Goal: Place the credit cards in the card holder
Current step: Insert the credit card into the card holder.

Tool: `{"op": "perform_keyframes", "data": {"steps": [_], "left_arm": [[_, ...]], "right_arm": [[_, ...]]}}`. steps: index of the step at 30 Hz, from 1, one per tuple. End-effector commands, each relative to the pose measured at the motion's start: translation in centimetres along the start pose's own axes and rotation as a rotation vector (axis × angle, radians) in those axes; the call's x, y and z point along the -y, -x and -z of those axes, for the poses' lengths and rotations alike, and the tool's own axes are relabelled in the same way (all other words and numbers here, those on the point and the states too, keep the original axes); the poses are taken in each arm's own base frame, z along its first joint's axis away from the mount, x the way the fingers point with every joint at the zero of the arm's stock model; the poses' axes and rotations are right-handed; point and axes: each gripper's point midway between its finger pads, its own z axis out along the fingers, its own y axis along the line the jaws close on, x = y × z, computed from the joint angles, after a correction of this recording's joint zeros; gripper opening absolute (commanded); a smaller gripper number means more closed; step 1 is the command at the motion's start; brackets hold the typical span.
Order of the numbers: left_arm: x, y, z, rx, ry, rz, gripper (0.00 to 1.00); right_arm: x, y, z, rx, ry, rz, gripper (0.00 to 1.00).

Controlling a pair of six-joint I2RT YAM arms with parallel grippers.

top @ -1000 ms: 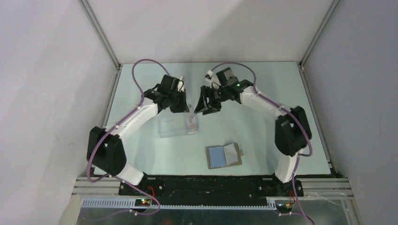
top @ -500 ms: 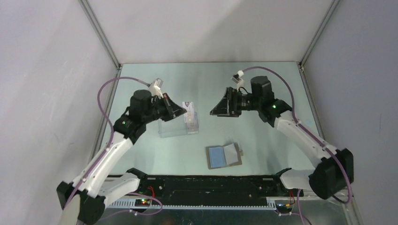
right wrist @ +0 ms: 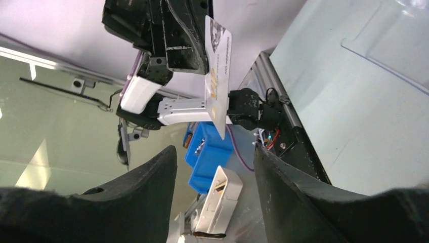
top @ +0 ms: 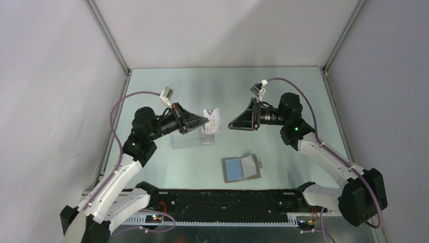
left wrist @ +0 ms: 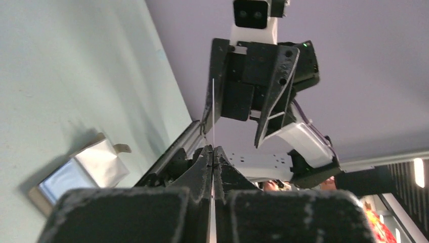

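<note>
Centre of table point(top: 167, 167): L gripper point(top: 205, 121) and R gripper point(top: 231, 124) face tip to tip, both raised; narrow gap betw. them, partly taken up by credit card point(top: 212, 121) pinched in L jaws. R jaws spread, card in line w/ their opening. Clear box point(top: 186, 139) blocks surface below L gripper. Card holder point(top: 242, 168) lies open nearer the bases, apart from box; approach from above unobstructed. Far and right table areas free

Whitish card point(top: 212, 121) with yellowish print; grey-brown card holder point(top: 243, 168), light-blue lining.
</note>
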Motion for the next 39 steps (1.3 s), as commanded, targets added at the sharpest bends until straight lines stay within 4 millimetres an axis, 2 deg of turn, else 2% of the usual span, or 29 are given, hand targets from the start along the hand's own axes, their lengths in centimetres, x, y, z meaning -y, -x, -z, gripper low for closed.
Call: {"op": "perform_keyframes", "data": {"steps": [1, 6, 7, 12, 19, 22, 25, 26, 28, 29, 32, 34, 35, 37, 38, 39], "left_arm": [[3.6, -0.6, 0.7, -0.044, -0.129, -0.019, 0.0], [3.2, -1.3, 0.5, -0.065, -0.123, -0.002, 0.0], [3.1, -1.4, 0.6, -0.067, -0.121, 0.002, 0.0], [2.9, -1.6, 0.6, -0.07, -0.12, 0.006, 0.0], [2.4, -1.8, 0.5, -0.074, -0.109, 0.014, 0.0], [2.1, -1.8, 0.4, -0.072, -0.102, 0.015, 0.0], [1.6, -1.8, 0.3, -0.071, -0.091, 0.018, 0.0], [1.4, -1.9, 0.3, -0.073, -0.088, 0.02, 0.0], [1.2, -2.0, 0.2, -0.073, -0.084, 0.02, 0.16], [1.1, -1.9, 0.2, -0.069, -0.081, 0.018, 0.31], [0.5, -2.1, 0.2, -0.063, -0.069, 0.019, 0.56], [-0.2, -2.2, 0.2, -0.057, -0.055, 0.028, 0.6], [-0.6, -2.2, 0.2, -0.055, -0.046, 0.037, 0.62], [-1.6, -2.6, 0.1, -0.056, -0.025, 0.052, 0.64], [-2.5, -2.9, 0.1, -0.058, -0.007, 0.067, 0.65], [-3.5, -3.2, 0.0, -0.057, 0.016, 0.082, 0.65]], "right_arm": [[-2.6, 0.3, -0.6, -0.022, 0.123, 0.031, 0.59], [-2.9, 0.8, -1.9, -0.019, 0.183, 0.017, 0.55], [-3.3, 1.0, -2.0, -0.017, 0.204, 0.012, 0.52], [-2.8, 1.6, -3.2, -0.029, 0.231, -0.032, 0.43], [-2.8, 1.4, -4.2, -0.056, 0.228, -0.043, 0.32], [-2.8, 1.1, -4.3, -0.07, 0.228, -0.049, 0.23], [-2.6, 0.9, -4.3, -0.081, 0.224, -0.053, 0.01], [-2.6, 0.9, -4.3, -0.084, 0.224, -0.054, 0.0], [-2.3, 0.7, -4.3, -0.091, 0.215, -0.055, 0.0], [-2.4, 0.7, -4.3, -0.089, 0.212, -0.036, 0.0], [-1.1, 0.1, -4.0, -0.092, 0.148, -0.009, 0.0], [0.1, -0.5, -3.6, -0.096, 0.075, -0.03, 0.0], [1.0, -0.3, -3.4, -0.079, 0.039, 0.019, 0.0], [3.6, -1.6, -2.1, -0.099, -0.095, -0.025, 0.0], [4.0, -1.5, -1.4, -0.088, -0.12, 0.039, 0.0], [5.5, -2.4, -0.6, -0.103, -0.202, -0.015, 0.0]]}}
